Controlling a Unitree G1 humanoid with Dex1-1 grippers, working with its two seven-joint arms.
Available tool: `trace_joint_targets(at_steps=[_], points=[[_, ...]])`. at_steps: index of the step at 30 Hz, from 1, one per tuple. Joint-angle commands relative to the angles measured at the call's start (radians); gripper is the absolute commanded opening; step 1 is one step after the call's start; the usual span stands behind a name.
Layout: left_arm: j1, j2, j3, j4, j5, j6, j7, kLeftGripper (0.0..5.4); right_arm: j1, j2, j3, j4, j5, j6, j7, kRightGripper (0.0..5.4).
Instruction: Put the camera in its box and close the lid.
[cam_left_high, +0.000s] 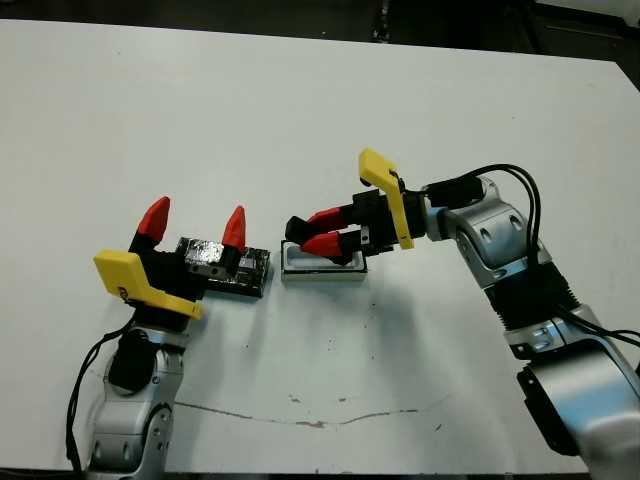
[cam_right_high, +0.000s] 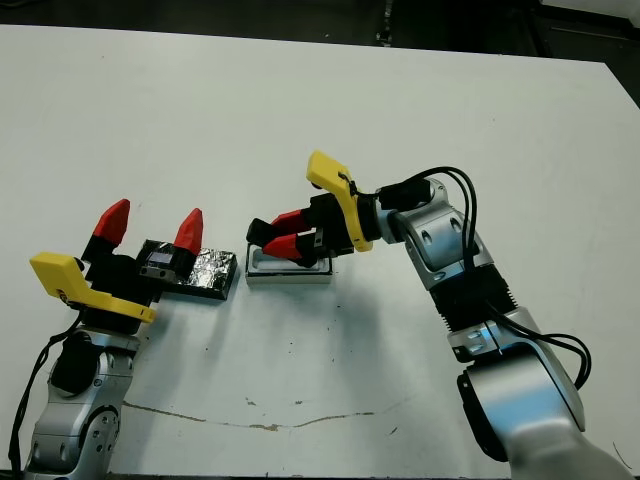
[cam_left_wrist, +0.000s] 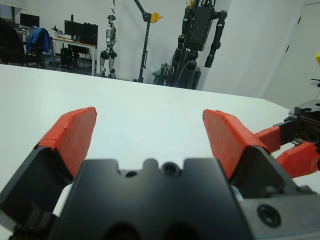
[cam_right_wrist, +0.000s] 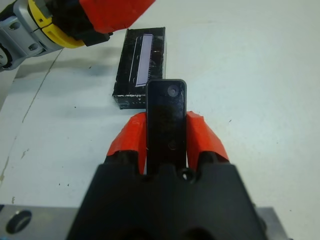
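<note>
Head view, left gripper (cam_left_high: 196, 222): nearest, fingers spread wide and empty, covering part of the lid (cam_left_high: 226, 267).
Head view, box (cam_left_high: 322, 268): on the table (cam_left_high: 300, 110) just beside the lid, interior mostly hidden by the right gripper (cam_left_high: 318, 230).
Left wrist view: splayed fingers (cam_left_wrist: 75, 135); lid hidden.
Right wrist view: camera (cam_right_wrist: 166, 125) clamped between the fingers, lower end hidden; box hidden.

On the flat white table (cam_left_high: 300, 100), the small white thick-walled tray of a box (cam_left_high: 320, 276) sits near the middle. The flat black speckled slab of a lid (cam_left_high: 250, 270) lies just to its left, a small gap between them. Our left gripper (cam_left_high: 195, 220) hangs over the lid's left end, fingers spread apart. Our right gripper (cam_left_high: 308, 232) reaches in from the right, above the box. The small black oblong camera (cam_right_wrist: 166, 120) is pinched between its fingers, pointing toward the lid.
</note>
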Motion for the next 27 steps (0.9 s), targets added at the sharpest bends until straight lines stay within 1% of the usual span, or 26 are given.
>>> trace_joint_targets(at_steps=[1,3,6,7,13,19,21,27], points=[[0.008,0.001,0.0,0.003,0.005,0.006,0.0,5.4,0.008,-0.01,0.015,0.008,-0.01,-0.009,0.01,1.68],[0.007,0.002,0.0,0.003,0.007,0.005,0.0,5.4,0.008,-0.015,0.02,0.005,-0.015,-0.01,0.01,1.68],[0.007,0.002,-0.001,0.001,0.009,0.009,0.002,5.4,0.011,-0.019,0.023,0.011,-0.026,-0.05,0.013,1.68],[0.007,0.002,-0.001,0.002,0.01,0.007,0.002,5.4,0.011,-0.021,0.023,0.011,-0.029,-0.053,0.013,1.68],[0.007,0.002,-0.002,0.002,0.01,0.004,-0.001,5.4,0.006,-0.03,0.025,0.018,-0.037,-0.044,0.025,1.68],[0.009,0.001,0.0,0.004,0.005,0.002,-0.002,5.4,0.002,-0.052,0.043,0.005,-0.06,-0.014,0.026,1.68],[0.009,0.002,0.0,0.004,0.004,0.006,-0.002,5.4,0.004,-0.065,0.053,-0.009,-0.075,-0.016,0.02,1.68],[0.01,0.001,0.0,0.007,0.004,-0.001,-0.005,5.4,0.023,-0.079,0.05,0.005,-0.08,-0.066,0.03,1.68]])
